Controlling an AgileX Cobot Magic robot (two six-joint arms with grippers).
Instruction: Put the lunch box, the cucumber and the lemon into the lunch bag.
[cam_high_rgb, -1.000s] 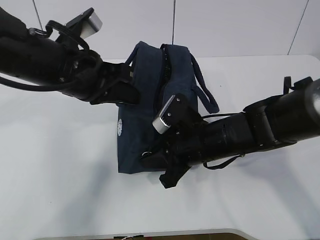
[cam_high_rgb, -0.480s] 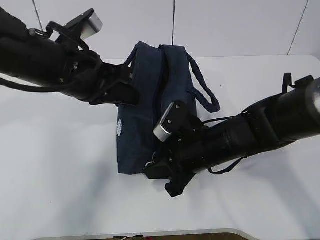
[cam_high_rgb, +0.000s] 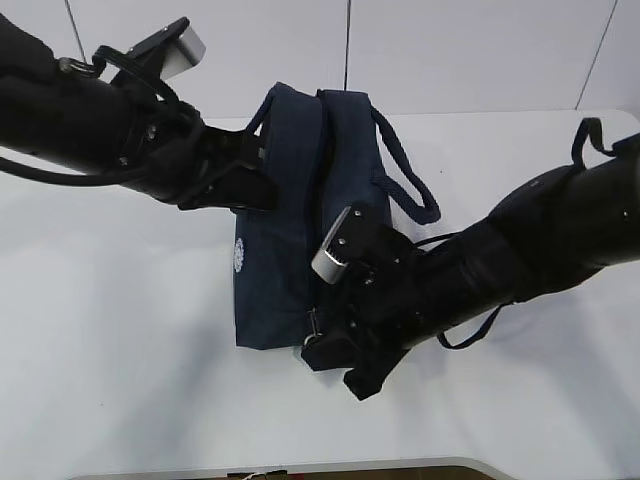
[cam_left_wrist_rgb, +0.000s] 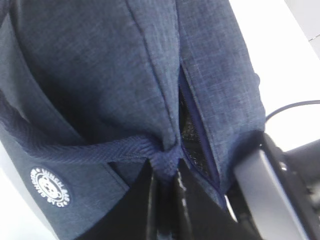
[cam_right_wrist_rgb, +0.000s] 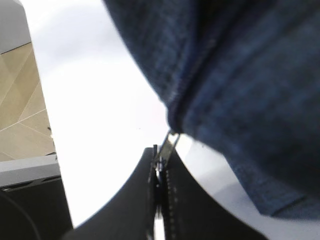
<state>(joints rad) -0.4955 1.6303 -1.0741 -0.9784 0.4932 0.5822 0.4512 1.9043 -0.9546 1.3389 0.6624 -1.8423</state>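
The navy lunch bag (cam_high_rgb: 290, 200) lies in the middle of the white table, with its white emblem (cam_high_rgb: 239, 254) on the left side. My left gripper (cam_high_rgb: 264, 188) is shut on the bag's near loop handle (cam_left_wrist_rgb: 100, 151), pinching the strap between its fingers (cam_left_wrist_rgb: 164, 172). At the bag's front end my right gripper (cam_high_rgb: 313, 330) is shut on the zipper's metal pull (cam_right_wrist_rgb: 170, 141), which runs from the fingertips (cam_right_wrist_rgb: 161, 156) up to the seam. A short dark gap of zipper (cam_left_wrist_rgb: 192, 125) shows in the left wrist view. The lunch box, the cucumber and the lemon are out of view.
The bag's other loop handle (cam_high_rgb: 412, 185) hangs over its right side onto the table (cam_high_rgb: 120, 350). My right arm's silver wrist camera (cam_high_rgb: 330, 255) sits over the bag's front right corner. The table's top is close below my right gripper.
My right gripper has drawn the zipper pull toward the table's front edge, and the dark gap along the bag's top has narrowed. The left arm has held still.
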